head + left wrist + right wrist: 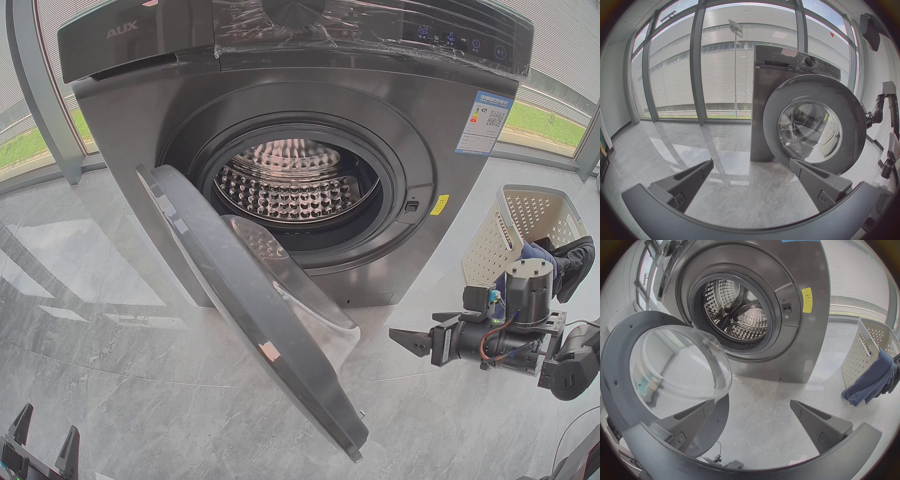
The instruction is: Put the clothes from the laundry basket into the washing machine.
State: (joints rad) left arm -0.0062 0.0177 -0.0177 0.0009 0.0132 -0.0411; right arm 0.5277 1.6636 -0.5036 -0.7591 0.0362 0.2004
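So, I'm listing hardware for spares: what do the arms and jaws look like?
Right arm: black, with a grey cylinder on top, a looped orange cable and a small blue plug. Both sets of jaws are dark grey tapered wedges with ridged tips.

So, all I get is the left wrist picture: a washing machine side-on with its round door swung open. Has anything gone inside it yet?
Observer: No. The head view looks straight into the drum, and it is bare metal with no clothes in it.
Operator: Where is the laundry, then?
Observer: In a pale laundry basket on the floor, on the robot's right of the machine. A blue garment is draped over its rim.
Operator: Is the other arm holding any of it?
Observer: No. The right jaws are open and empty, well above the floor between the open door and the basket.
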